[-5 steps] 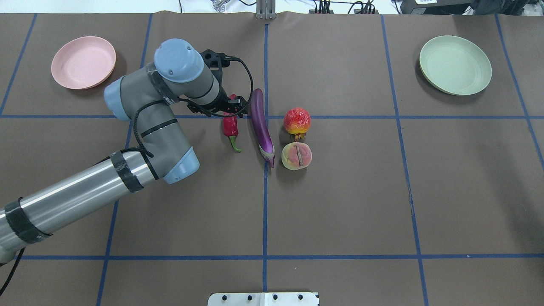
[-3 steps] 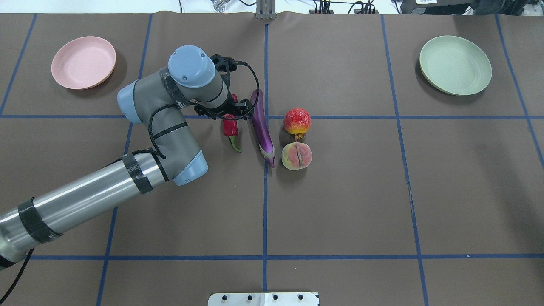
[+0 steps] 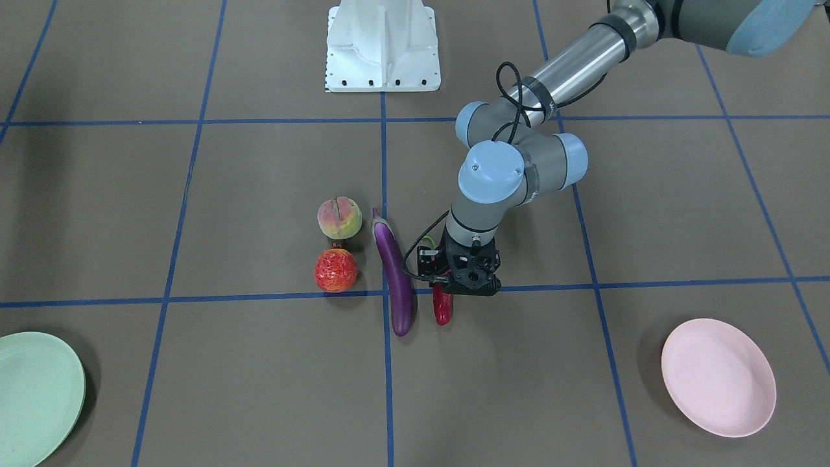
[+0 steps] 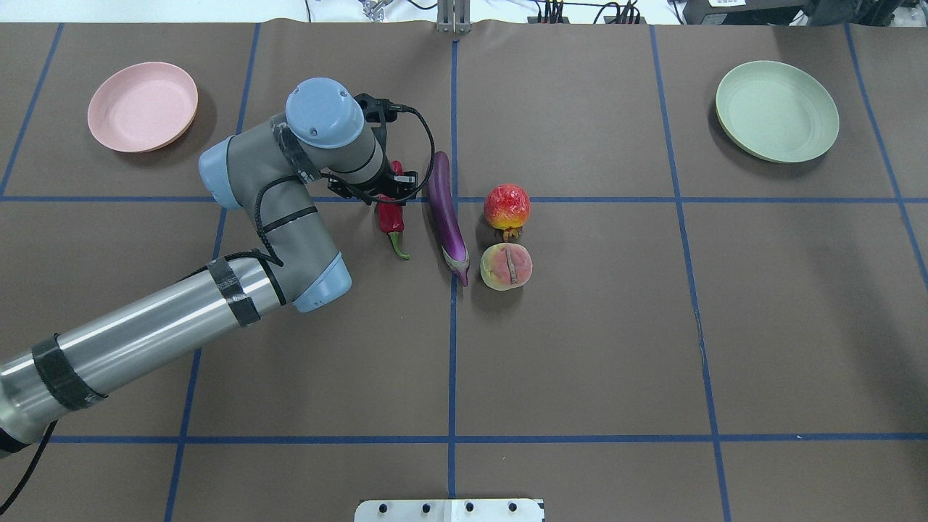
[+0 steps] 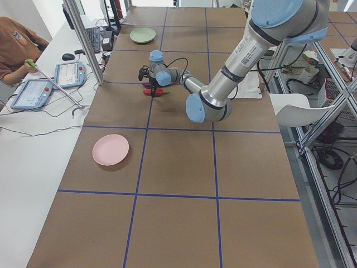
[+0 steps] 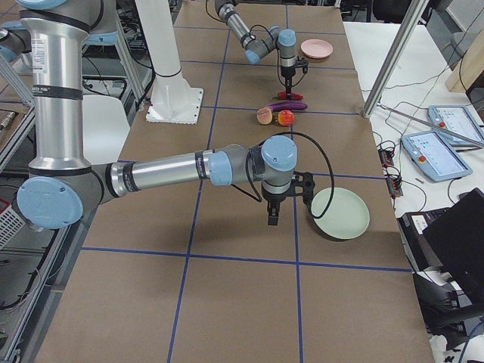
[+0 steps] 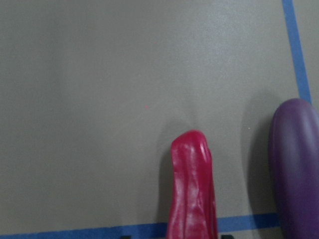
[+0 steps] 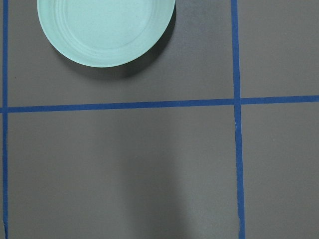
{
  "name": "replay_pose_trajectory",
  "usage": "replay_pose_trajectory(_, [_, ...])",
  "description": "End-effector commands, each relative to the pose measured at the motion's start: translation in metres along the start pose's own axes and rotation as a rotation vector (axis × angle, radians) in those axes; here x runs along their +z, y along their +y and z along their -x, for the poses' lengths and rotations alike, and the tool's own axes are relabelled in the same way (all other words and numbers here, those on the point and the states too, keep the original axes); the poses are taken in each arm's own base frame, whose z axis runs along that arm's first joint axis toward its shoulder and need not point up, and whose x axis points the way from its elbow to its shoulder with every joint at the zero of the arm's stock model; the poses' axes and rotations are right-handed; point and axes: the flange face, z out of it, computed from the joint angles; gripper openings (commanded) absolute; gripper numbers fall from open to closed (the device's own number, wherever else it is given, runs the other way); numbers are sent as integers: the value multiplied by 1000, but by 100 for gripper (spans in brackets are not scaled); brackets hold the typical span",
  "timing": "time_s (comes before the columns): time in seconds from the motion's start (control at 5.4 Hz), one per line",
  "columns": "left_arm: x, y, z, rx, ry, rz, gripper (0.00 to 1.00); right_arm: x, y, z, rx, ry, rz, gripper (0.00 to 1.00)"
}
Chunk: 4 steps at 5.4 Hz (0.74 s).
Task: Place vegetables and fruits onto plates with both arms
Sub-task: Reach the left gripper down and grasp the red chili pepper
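Just left of the overhead view's centre lie two vegetables, a wrinkled red chili pepper (image 4: 392, 217) and a long glossy purple eggplant (image 4: 445, 210). Beside them lie two fruits, a blushed yellow-green peach (image 4: 506, 266) and a bumpy red-orange fruit (image 4: 507, 205). There are two oval plastic plates: the pale pink plate (image 4: 142, 106) upper left, the mint green plate (image 4: 776, 110) upper right. The left gripper (image 3: 446, 287) stands over the chili pepper; clamped or not, I cannot tell. The right gripper (image 6: 272, 215) hangs near the green plate, and whether it is open or closed I also cannot tell.

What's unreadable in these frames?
Left gripper jaws on the chili pepper: the wrist covers them overhead, the gripper body from the front; the wrist camera shows only the fingertips.
Mint green plate: cut by the front view's edge.
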Motion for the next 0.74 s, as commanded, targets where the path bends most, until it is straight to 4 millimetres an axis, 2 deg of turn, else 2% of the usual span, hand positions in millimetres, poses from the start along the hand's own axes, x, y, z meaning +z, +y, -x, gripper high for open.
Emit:
replay_pose_trajectory(0.0, [1, 2, -3, -3, 0, 6, 26, -3, -4, 4, -6, -3, -7, 100])
replay_pose_trajectory(0.19, [-1, 0, -1, -8, -3, 10, 0, -8, -6, 11, -3, -8, -16, 100])
replay_pose_trajectory(0.37, [-21, -23, 13, -32, 17, 9, 0, -19, -21, 29, 21, -22, -42, 100])
replay_pose_trajectory(0.56, [-62, -51, 44, -63, 76, 26, 0, -27, -44, 62, 101, -38, -59, 100])
